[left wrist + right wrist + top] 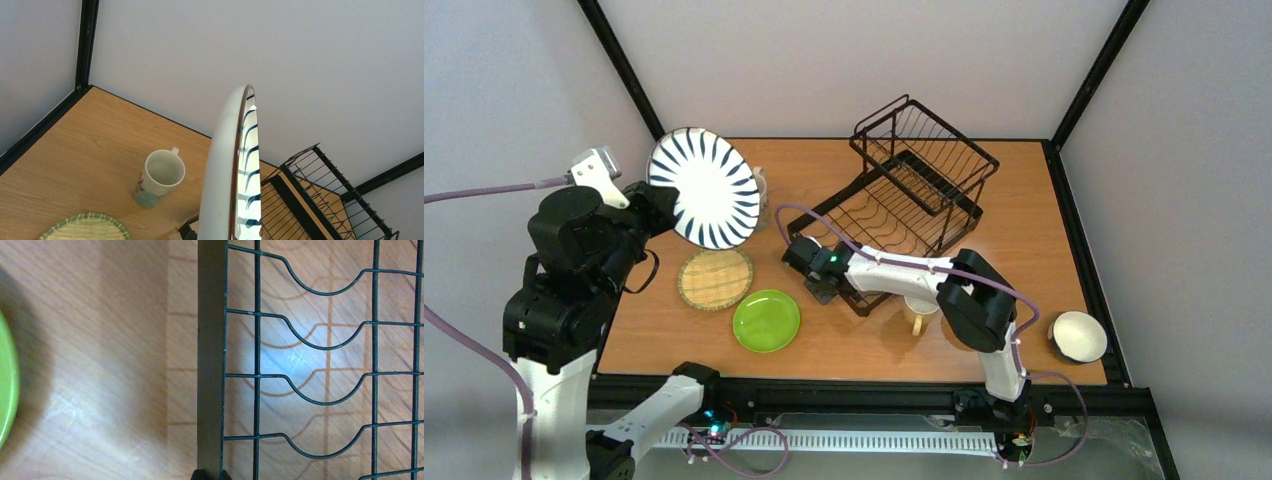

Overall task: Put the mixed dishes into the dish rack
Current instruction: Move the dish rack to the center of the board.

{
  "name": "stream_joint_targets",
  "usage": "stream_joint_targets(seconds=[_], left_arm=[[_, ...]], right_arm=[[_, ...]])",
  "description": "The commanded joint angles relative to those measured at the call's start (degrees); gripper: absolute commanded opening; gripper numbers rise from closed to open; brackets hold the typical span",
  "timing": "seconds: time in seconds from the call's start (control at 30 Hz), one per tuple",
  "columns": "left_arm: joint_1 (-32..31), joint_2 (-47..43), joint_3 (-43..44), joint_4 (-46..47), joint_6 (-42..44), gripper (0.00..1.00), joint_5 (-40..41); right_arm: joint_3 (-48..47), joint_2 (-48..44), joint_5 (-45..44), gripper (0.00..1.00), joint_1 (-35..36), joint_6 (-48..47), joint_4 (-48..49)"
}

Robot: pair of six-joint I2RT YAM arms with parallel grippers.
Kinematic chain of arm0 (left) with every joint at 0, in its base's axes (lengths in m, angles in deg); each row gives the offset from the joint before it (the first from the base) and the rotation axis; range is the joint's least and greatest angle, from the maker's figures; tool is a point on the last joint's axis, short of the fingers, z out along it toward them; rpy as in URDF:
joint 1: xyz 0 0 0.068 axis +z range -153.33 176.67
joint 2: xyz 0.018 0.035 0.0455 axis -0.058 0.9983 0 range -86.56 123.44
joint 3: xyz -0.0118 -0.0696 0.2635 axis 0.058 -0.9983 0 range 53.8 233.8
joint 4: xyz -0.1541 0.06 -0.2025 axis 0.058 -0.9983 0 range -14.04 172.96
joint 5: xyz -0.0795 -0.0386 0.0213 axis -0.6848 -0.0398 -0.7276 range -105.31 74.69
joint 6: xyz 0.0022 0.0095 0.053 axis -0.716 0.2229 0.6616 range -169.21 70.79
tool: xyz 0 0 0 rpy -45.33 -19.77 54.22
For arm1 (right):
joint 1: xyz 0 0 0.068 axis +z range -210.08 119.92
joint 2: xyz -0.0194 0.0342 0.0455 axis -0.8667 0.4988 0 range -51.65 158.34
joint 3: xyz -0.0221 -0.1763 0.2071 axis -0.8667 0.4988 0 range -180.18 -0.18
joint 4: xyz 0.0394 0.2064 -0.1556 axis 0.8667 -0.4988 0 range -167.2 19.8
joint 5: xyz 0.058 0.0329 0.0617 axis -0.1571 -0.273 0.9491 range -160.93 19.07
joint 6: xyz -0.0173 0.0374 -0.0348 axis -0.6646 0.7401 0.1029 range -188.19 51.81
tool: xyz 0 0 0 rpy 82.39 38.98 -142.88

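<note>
The black-and-white striped plate [704, 188] hangs on edge above the table's left side, with my left gripper [662, 202] shut on its left rim. In the left wrist view the plate [231, 170] rises edge-on from the bottom; the fingers are hidden. The black wire dish rack [914, 190] stands at the back centre. My right gripper [822, 288] is shut on its near-left frame bar [210, 365], fingertips [200, 475] just showing. On the table lie the bamboo plate [715, 278] and the lime-green plate [766, 320]. One pale mug [159, 177] stands behind the striped plate.
A second mug [919, 316] sits under my right arm's forearm, near the rack's front corner. A small bowl [1078, 336] rests at the table's right front edge. Black frame posts rise at the back corners.
</note>
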Motion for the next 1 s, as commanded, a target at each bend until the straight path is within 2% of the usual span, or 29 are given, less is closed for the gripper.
stream_joint_targets(seconds=[0.0, 0.37, 0.97], left_arm=[[-0.4, -0.2, 3.4, 5.1, -1.4, 0.0, 0.5], [-0.4, 0.6, 4.9, 6.7, 2.6, 0.0, 0.4], [-0.4, 1.5, 4.1, 9.6, 5.4, 0.0, -0.1]], right_arm=[[1.5, -5.7, -9.5, 0.02, 2.5, -5.5, 0.5], [4.0, -7.7, -10.6, 0.02, 6.6, -6.3, 1.4], [7.0, -9.1, -11.7, 0.02, 8.3, -4.3, 1.0]])
